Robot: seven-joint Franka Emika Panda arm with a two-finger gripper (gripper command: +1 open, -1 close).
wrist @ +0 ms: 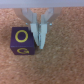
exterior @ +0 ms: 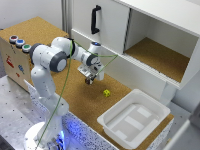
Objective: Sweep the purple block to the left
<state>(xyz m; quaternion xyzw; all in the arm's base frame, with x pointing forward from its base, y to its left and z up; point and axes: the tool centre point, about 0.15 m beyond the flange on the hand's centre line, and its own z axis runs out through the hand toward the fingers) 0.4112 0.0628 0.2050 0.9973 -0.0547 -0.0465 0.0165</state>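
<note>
Finds the purple block (wrist: 22,41) on the cork table (exterior: 75,100), hard up against the outer side of the pincer (wrist: 41,42), seemingly touching one of the fingers (wrist: 35,29) and not between them. Shows the pincer clenched: fingertips drawn together down at the cork, gripping nothing. In the exterior view, catches the pincer (exterior: 90,78) lowered to the table with only a dark speck of the purple block (exterior: 88,81) at its foot, too small there to tell which side of the pincer.

Around the pincer: a small yellow cube (exterior: 106,93) near it, toward the exterior view's right and apart from it; beyond that cube, farther from the pincer on the same side, a white plastic bin (exterior: 131,131) at the table's edge. Behind the pincer, a white cabinet (exterior: 112,30) with a black handle (exterior: 95,20) and an open compartment (exterior: 155,55). Well away from the pincer to the exterior view's left, a raised cork box topped with coloured buttons (exterior: 19,42). Between the pincer and that box, only bare cork and the arm's own white links (exterior: 50,57).

Up close: a dark purple cube, sharp-edged, resting flat, a yellow ring printed on its upper face and another yellow mark on the side face nearest the wrist camera.
</note>
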